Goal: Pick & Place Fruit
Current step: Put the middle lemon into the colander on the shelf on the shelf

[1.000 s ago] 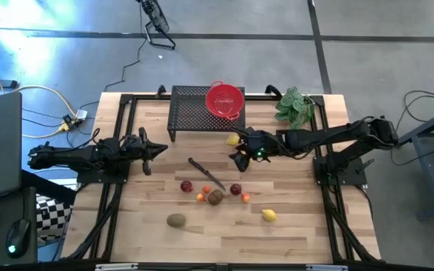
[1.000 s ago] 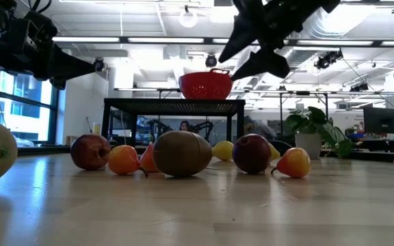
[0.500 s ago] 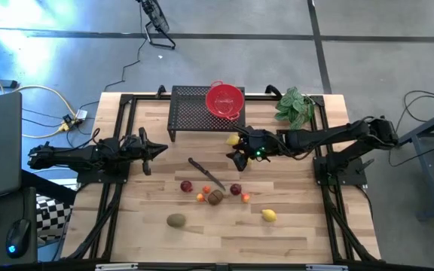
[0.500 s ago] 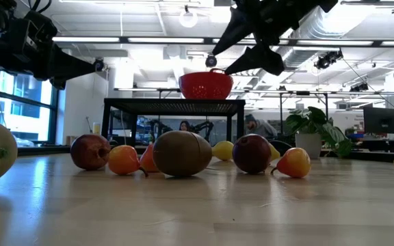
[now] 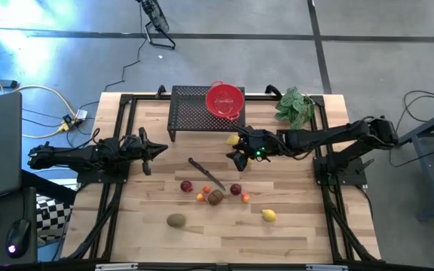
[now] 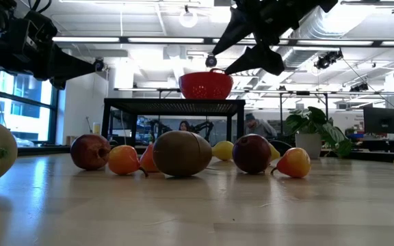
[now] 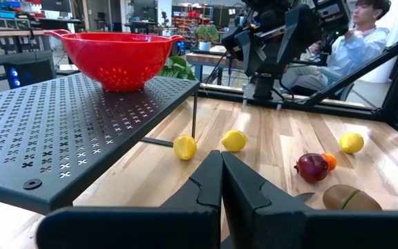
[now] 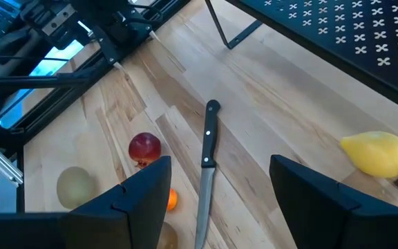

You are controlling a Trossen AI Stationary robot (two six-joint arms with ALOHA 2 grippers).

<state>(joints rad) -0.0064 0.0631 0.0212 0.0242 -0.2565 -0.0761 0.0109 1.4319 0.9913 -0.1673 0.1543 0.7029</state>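
Fruit lies on the wooden table: a lemon (image 5: 234,140) near the rack, two dark red pieces (image 5: 186,186) (image 5: 236,189), three small orange ones (image 5: 200,197) (image 5: 246,198), a kiwi (image 5: 215,197), two more lemons (image 5: 269,215) and a greenish oval piece (image 5: 175,220). My right gripper (image 5: 237,159) hangs open above the table beside the near-rack lemon (image 8: 378,153); nothing is between its fingers. My left gripper (image 5: 161,149) waits shut and level at the left, holding nothing.
A red colander (image 5: 224,100) stands on a black mesh rack (image 5: 191,113) at the far edge. A green leafy bunch (image 5: 294,105) sits at the far right. The knife (image 5: 206,173) lies between the grippers. A person (image 7: 354,41) sits beyond the table.
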